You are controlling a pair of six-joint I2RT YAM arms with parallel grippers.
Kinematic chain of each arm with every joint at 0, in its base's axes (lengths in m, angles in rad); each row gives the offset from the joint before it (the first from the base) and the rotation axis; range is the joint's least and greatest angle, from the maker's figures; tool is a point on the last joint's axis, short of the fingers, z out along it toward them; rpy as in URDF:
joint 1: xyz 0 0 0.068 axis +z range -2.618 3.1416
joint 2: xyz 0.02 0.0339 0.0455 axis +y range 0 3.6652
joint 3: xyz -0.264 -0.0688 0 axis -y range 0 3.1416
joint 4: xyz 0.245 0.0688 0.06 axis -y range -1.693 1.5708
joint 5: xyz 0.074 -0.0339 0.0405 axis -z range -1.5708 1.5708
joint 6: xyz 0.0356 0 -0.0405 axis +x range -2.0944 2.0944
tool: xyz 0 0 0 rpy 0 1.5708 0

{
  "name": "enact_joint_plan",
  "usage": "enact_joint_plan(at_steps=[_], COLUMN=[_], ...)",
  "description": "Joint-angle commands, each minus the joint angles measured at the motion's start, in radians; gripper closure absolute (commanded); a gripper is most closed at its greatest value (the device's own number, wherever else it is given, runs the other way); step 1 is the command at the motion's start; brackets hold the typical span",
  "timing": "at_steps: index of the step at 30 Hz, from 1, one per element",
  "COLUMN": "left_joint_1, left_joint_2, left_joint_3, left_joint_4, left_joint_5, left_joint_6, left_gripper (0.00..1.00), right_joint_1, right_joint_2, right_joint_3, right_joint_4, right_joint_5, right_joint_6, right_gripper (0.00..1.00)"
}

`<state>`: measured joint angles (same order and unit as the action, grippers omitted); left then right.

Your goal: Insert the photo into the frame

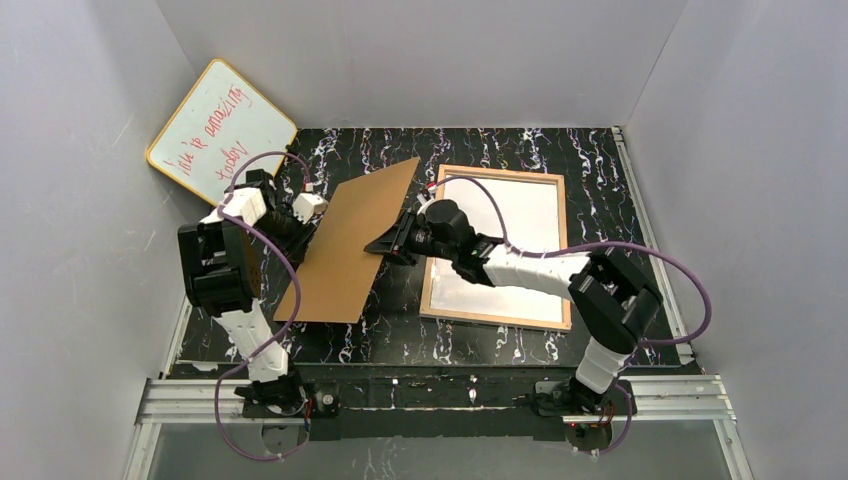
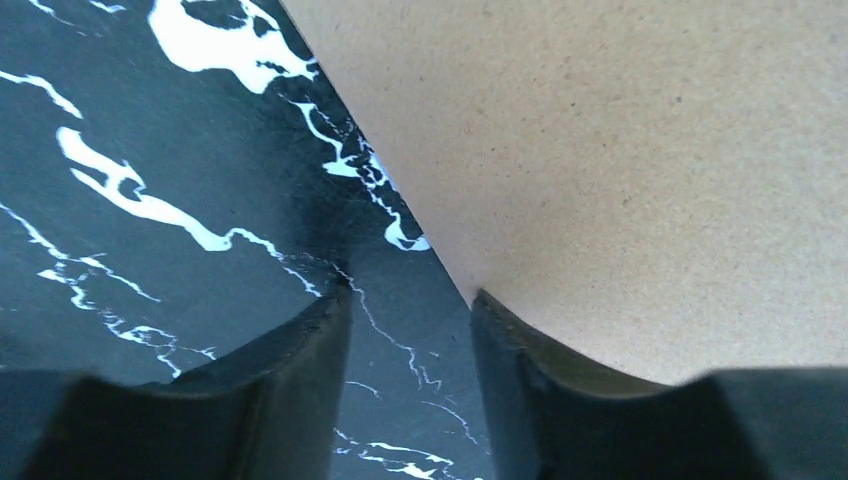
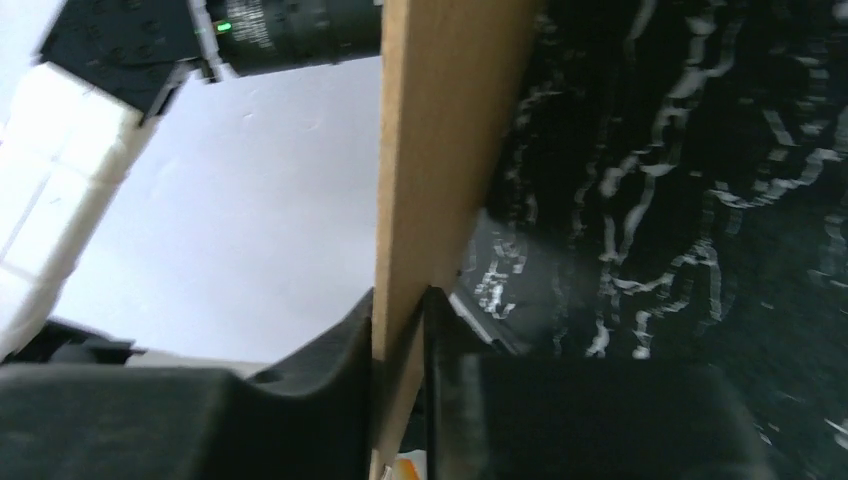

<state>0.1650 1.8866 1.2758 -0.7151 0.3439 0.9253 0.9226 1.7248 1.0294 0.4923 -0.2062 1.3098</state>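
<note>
The frame [image 1: 495, 319] lies flat at the right of the table, tan wood side up, with a white surface [image 1: 500, 235] inside its rim. I cannot tell if that white is the photo's back. The photo's dark picture is not in view, apart from a small orange sliver [image 3: 410, 470] below the board. My right gripper [image 1: 392, 240] [image 3: 400, 300] is shut on the right edge of the plain brown backing board [image 1: 355, 245] [image 3: 440, 150] and holds it tilted. My left gripper [image 1: 305, 213] [image 2: 410, 300] is open at the board's left edge [image 2: 620, 150], with its right finger against the edge.
A yellow-rimmed whiteboard [image 1: 220, 130] with red writing leans in the back left corner. Grey walls close in the black marbled table [image 1: 400, 345] on three sides. A metal rail [image 1: 430, 395] runs along the near edge.
</note>
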Motion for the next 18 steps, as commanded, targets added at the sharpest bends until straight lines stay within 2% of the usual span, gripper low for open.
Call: enact_joint_plan(at_steps=[1, 4, 5, 8, 14, 18], left_joint_1=[-0.012, -0.011, -0.011, -0.011, -0.012, -0.012], left_joint_2=[-0.067, -0.157, -0.192, -0.326, -0.652, -0.739], left_joint_3=[0.005, 0.044, 0.056, 0.087, 0.054, 0.065], left_joint_4=[-0.047, -0.094, -0.114, -0.184, -0.224, -0.272], left_joint_5=[0.102, 0.138, 0.151, 0.256, 0.427, 0.491], left_joint_6=[0.002, 0.005, 0.014, 0.06, 0.18, 0.236], left_gripper=[0.46, 0.21, 0.14, 0.04, 0.02, 0.02], right_joint_1=[-0.001, 0.0, 0.0, -0.007, -0.079, -0.132], right_joint_2=[-0.046, -0.022, -0.015, 0.002, 0.007, 0.021], right_joint_3=[0.128, 0.209, 0.239, 0.331, 0.468, 0.548], right_joint_4=[-0.214, -0.326, -0.351, -0.442, -0.475, -0.519], right_joint_5=[0.083, 0.101, 0.106, 0.152, 0.156, 0.129], right_joint_6=[-0.04, -0.039, -0.04, -0.043, 0.051, 0.098], right_gripper=[0.84, 0.98, 0.99, 0.99, 0.99, 0.99])
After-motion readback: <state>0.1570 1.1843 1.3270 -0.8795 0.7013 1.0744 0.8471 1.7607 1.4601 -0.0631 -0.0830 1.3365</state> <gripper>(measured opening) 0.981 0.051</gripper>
